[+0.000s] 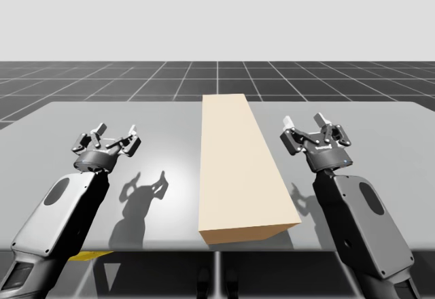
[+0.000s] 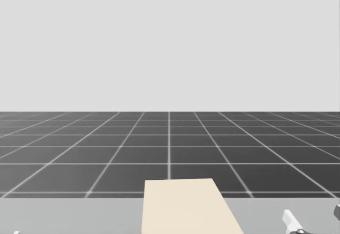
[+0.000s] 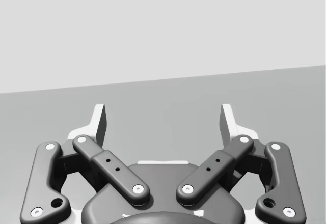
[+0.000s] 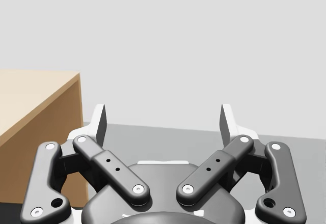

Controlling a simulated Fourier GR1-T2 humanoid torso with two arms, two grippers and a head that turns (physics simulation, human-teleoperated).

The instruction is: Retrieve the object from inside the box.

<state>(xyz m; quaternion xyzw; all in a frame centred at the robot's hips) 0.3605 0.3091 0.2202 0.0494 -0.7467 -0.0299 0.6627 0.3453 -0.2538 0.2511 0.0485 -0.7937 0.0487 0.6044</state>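
Note:
A long tan box lies down the middle of the grey table; its right side is open. Its far end appears in the head view as the tan box. My left gripper hovers open over the table left of the box, nothing between its fingers. My right gripper is open to the right of the box. In the right wrist view the box's brown inside shows beside my right gripper. My left gripper faces bare table.
The table's front edge runs just before the box's near end, with a yellow mark under it at the left. A dark tiled floor stretches beyond the far edge.

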